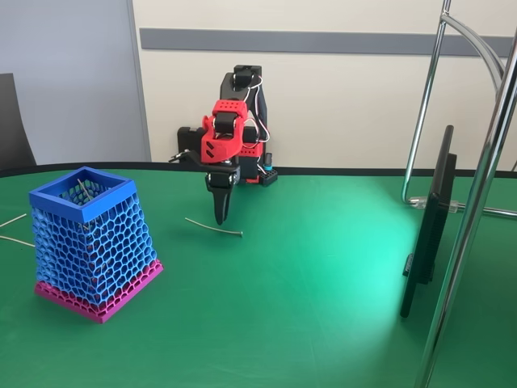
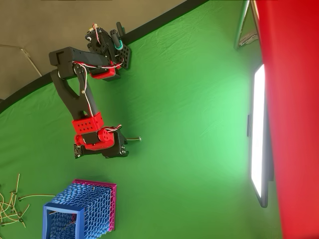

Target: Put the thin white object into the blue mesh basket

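Green table [image 1: 323, 323]: thin white object [image 1: 213, 227] lies flat just behind the gripper [image 1: 219, 217], whose fingers point down, partly open, empty. Blue mesh basket [image 1: 85, 206] stands left, apart.

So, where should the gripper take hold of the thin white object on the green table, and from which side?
Probably near the middle of the thin white object, coming straight down from above. It lies flat on the green table and is very thin, so a side approach has nothing to catch. Its slight curve may lift the middle a little. The fingers should close across its length. The gripper already hangs close above it.
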{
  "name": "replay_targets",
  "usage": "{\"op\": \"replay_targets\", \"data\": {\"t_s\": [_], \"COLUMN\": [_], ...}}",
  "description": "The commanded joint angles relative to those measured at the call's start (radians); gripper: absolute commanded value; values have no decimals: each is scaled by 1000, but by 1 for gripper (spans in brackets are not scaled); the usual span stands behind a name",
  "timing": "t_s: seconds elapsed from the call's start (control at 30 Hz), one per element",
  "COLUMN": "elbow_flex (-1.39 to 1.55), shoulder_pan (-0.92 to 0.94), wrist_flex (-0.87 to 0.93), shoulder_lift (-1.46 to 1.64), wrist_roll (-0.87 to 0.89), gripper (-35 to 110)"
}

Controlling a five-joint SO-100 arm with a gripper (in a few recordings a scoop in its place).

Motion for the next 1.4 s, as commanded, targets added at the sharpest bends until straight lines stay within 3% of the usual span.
{"op": "replay_targets", "data": {"t_s": [0.0,1.37], "elbow_flex": [-46,-84], "shoulder_pan": [-21,-117], "wrist_flex": [25,6], "shoulder_lift": [-6,-161], "wrist_roll": [12,26], "gripper": [27,18]}}
